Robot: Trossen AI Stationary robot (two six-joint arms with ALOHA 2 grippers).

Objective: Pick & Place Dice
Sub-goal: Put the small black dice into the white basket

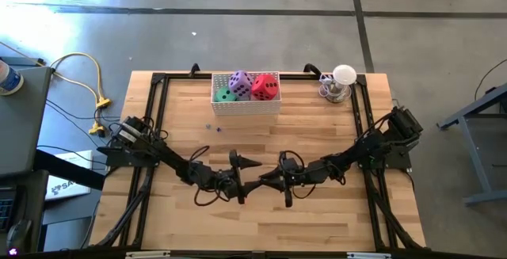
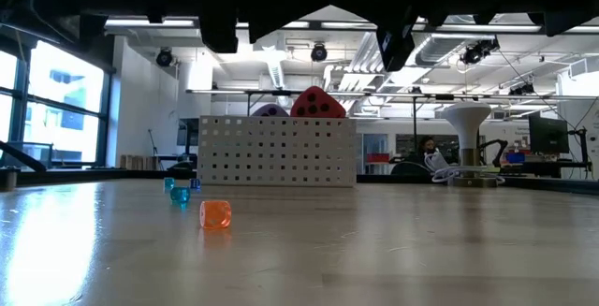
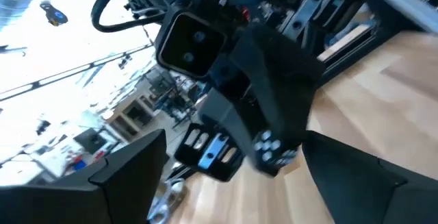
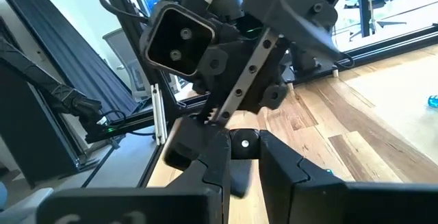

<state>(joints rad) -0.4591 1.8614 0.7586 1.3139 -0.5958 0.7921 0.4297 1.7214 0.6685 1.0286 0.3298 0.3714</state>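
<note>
White perforated basket (image 1: pixel 245 106) — far centre of the wooden table (image 1: pixel 261 219); holds the soft pip-marked dice: green cube (image 1: pixel 226 95), purple cube (image 1: pixel 240 81), red cube (image 1: pixel 265 87). A pink one is not visible; it may lie hidden behind the others. Judged: the placing is still under way.

Left gripper (image 1: pixel 240 181) — near centre, raised off the table, tip turned toward the right arm; fingers parted, nothing between them, consistent with a released load.

Right gripper (image 1: pixel 283 181) — facing it from just beside, fingers closed on a small black die with white pips — held out toward the left gripper.

Small translucent orange die (image 2: pixel 215 214) and blue specks (image 2: pixel 180 194) — loose on the table before the basket, part of the task.

White-domed stand (image 1: pixel 342 82) — far right corner, clear of the work.
</note>
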